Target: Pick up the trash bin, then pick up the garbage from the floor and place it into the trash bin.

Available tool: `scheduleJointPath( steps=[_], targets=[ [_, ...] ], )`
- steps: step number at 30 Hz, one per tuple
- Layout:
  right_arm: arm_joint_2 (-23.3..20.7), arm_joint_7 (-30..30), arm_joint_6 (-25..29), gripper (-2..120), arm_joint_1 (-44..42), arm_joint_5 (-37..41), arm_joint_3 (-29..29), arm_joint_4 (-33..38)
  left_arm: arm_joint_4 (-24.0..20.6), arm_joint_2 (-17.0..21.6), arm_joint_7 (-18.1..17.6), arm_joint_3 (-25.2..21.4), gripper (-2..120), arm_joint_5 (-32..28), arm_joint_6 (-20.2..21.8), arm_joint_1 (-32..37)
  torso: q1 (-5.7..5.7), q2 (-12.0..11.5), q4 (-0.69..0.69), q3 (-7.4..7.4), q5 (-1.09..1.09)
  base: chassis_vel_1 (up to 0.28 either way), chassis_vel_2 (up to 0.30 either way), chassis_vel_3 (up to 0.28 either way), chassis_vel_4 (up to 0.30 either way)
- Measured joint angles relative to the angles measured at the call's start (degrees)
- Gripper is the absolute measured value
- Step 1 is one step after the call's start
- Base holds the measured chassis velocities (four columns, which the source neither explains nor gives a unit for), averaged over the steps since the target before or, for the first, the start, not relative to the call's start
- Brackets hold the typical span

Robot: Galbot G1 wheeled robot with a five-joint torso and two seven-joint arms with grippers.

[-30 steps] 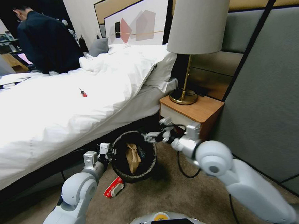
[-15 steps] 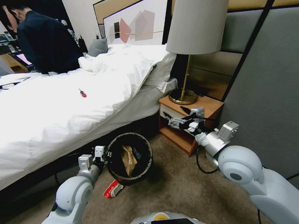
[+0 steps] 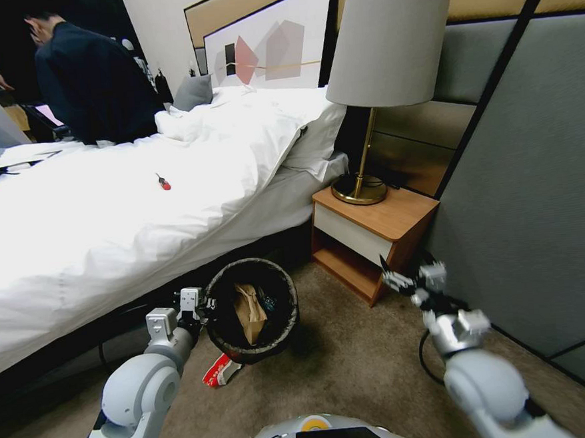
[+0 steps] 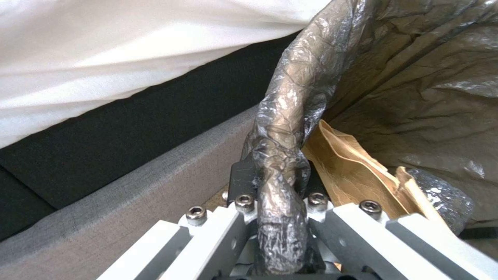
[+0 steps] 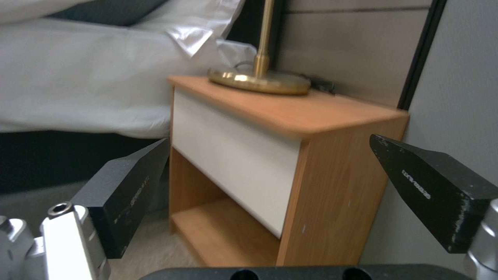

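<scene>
Right gripper (image 3: 393, 275) has swung away from over the trash bin (image 3: 252, 308) since 1 s ago, past the nightstand (image 3: 373, 230) front, and now hangs low off the nightstand's near corner, close to the grey wall panel. Its jaws are spread wide w/ nothing between them; in the right wrist view the two dark fingers (image 5: 122, 194) frame the nightstand's white drawer front and the lamp (image 5: 259, 79) base on top.

Left gripper (image 3: 202, 305) is at the bin's left rim, same spot as before, jaws pinching the rim. In the left wrist view the bag-wrapped rim (image 4: 280, 163) runs straight btwn the jaws, one finger (image 4: 242, 181) outside the wall, the other inside. Bin sits by the bed (image 3: 138, 210) edge, just off the bed base; can't tell if it's lifted off the floor (image 3: 356, 368).

Inside the bin: brown paper bag (image 3: 251, 310) leaning upright, w/ a small dark shiny bit beside it. Red-and-white packet (image 3: 221, 369) lies on the floor touching the bin's lower left, near the left forearm. Small red-handled screwdriver (image 3: 162, 182) lies on the bed cover, well apart from both grippers.
</scene>
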Motion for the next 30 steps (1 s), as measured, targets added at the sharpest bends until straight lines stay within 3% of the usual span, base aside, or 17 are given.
scheduleJointPath(
  steps=[9,30],
  targets=[
    [3.88,0.12,3.81,100,-3.70,-2.72,-0.81,0.09,-1.10,0.11,0.16,0.30,1,0.09,0.00,0.36,0.00,0.00,-0.01,0.00,0.00,0.000,0.000,0.000,0.000],
    [5.55,0.25,3.18,100,-3.74,-2.59,-0.43,0.43,-1.97,0.59,1.18,0.44,1,0.61,0.00,0.83,0.00,0.00,-0.01,0.00,0.01,0.000,0.000,0.000,0.000]
  ],
)
